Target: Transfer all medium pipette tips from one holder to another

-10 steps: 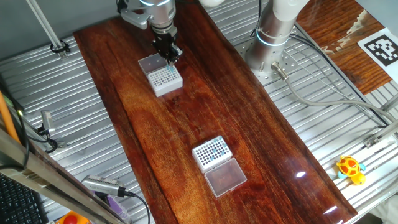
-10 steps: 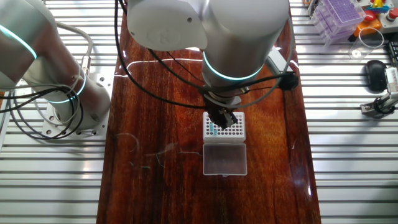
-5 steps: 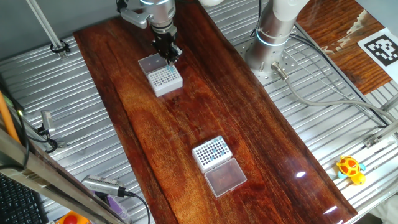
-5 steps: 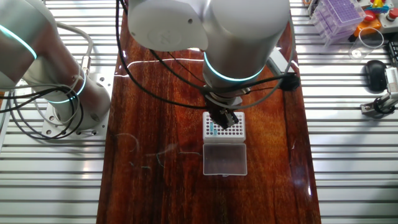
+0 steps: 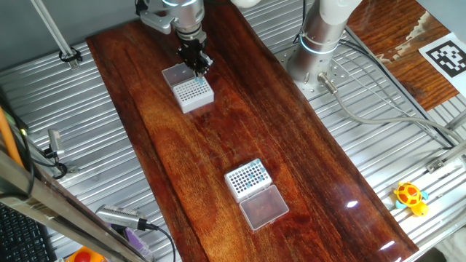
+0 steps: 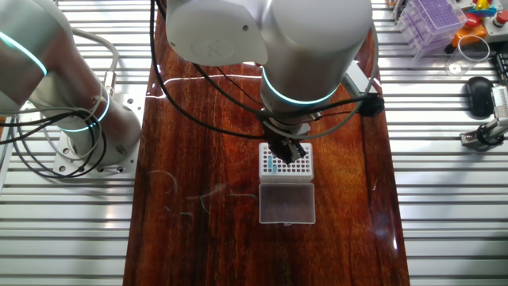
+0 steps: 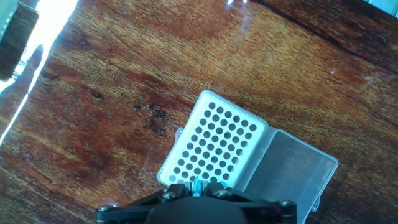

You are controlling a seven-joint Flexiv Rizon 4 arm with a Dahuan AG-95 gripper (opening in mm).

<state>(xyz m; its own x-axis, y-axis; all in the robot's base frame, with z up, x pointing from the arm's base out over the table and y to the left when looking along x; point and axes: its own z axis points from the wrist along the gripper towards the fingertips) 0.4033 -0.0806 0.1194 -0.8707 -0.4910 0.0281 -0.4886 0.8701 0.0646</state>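
A: Gripper (image 5: 199, 67) sits directly over the far holder (image 5: 194, 92), fingers close together. A teal tip (image 7: 196, 185) shows between them in the hand view, so I judge it has hold of one medium pipette tip. The contact itself is hidden.

B: Where are the rest?

A: Remaining medium pipette tips (image 5: 253, 175) sit in the near holder (image 5: 247, 179), well away from the gripper, toward the front of the table (image 5: 182, 156). A few teal ones (image 6: 271, 166) already stand in the holder just below the fingers, at its left edge in the other fixed view.

B: Risks?

A: Holes are small, round and tightly packed. A slight offset puts the cone on the white plastic web rather than in a hole; it could skid or tilt. Tip is slender, smooth, tapered, so it may also hang crooked in the grip. Neighbouring tips sit near the fingers and could be knocked.

B: Surfaces?

A: Holder is a white hard plastic grid block, with a clear hinged lid (image 7: 291, 169) lying open just beside it. Table is glossy dark wood with strong glare.
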